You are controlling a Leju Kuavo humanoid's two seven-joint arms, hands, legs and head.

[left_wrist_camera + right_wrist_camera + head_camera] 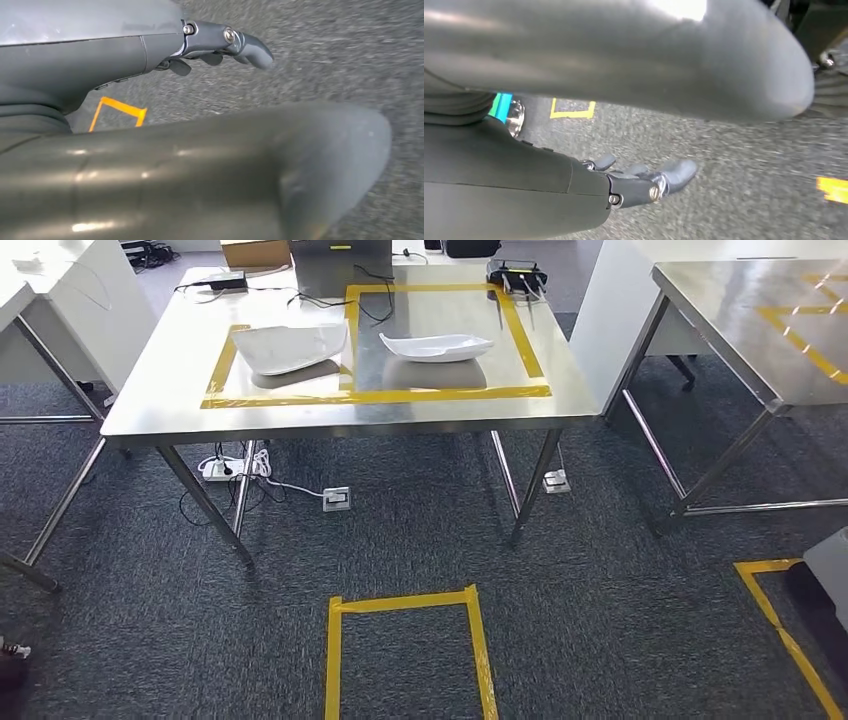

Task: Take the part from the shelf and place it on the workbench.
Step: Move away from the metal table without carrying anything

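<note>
A steel desk (330, 415) stands ahead on grey carpet (600, 590), its top marked with a frame of yellow tape (380, 395) split into two fields. In the left field lies a white curved part (290, 346); in the right field lies a second white part (436, 345), well apart from the first. At the desk's far edge sit a black device (517, 278) and loose cables. Under the desk a white power strip (222, 468) lies on the carpet. A yellow tape rectangle (405, 602) marks the floor nearer the camera. Another steel desk (740, 330) stands to the right.
</note>
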